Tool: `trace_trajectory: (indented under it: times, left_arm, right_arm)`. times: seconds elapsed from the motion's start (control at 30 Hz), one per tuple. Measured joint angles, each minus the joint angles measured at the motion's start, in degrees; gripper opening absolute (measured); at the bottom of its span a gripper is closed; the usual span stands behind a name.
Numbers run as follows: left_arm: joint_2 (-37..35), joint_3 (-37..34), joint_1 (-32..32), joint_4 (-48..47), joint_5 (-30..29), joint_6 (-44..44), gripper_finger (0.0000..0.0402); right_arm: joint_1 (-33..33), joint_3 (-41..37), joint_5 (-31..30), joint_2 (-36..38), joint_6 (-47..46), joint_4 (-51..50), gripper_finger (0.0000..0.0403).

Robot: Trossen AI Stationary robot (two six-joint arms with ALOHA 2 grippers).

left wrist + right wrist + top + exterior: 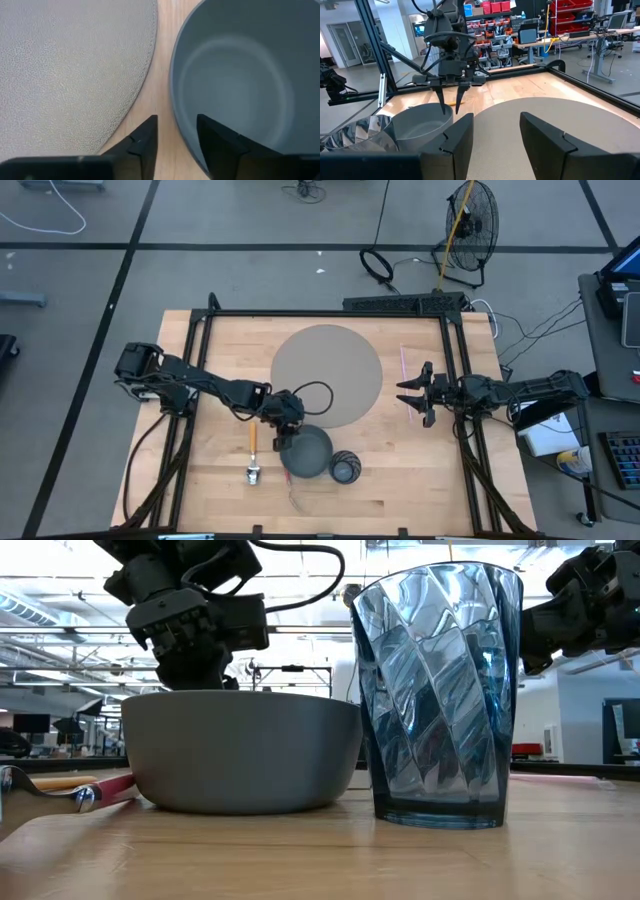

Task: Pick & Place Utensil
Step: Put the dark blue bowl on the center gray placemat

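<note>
The left gripper (284,442) hangs over the rim of the grey bowl (306,452), its fingers (145,142) parted a little and holding nothing; one finger sits outside the bowl's wall, the other (220,142) over its inside, as the left wrist view shows. Seen from the right wrist, the same gripper (451,101) points down at the bowl (417,122) with both tips just above the rim. Beside the bowl on the side away from the left arm stands a clear ribbed glass (344,468), right up against it in the low view (437,690). On the bowl's other side the utensil (253,452), with an orange handle and a metal end, lies flat on the wooden table (420,480), just beside the gripper and untouched. The round grey mat (328,370) lies farther up the table, its edge near the bowl. The right gripper (408,393) waits at the mat's right edge, fingers (457,137) partly open and empty
</note>
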State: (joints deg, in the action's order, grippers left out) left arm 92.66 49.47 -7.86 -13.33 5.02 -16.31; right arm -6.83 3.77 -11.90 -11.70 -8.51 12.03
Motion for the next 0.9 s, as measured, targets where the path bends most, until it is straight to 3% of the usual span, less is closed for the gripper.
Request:
trace_trajectory:
  times: [0.43,0.9]
  left_arm:
    - [0.0,0.0,0.0,-0.2,-1.3,-0.4,0.0011]
    - [0.0,0.0,0.3,-0.1,-2.1,-0.2,0.0006]
  right_arm:
    - [0.0,0.0,0.0,0.0,0.0,0.0,0.0155]
    - [0.0,0.0,0.0,0.0,0.0,-0.1,0.0155]
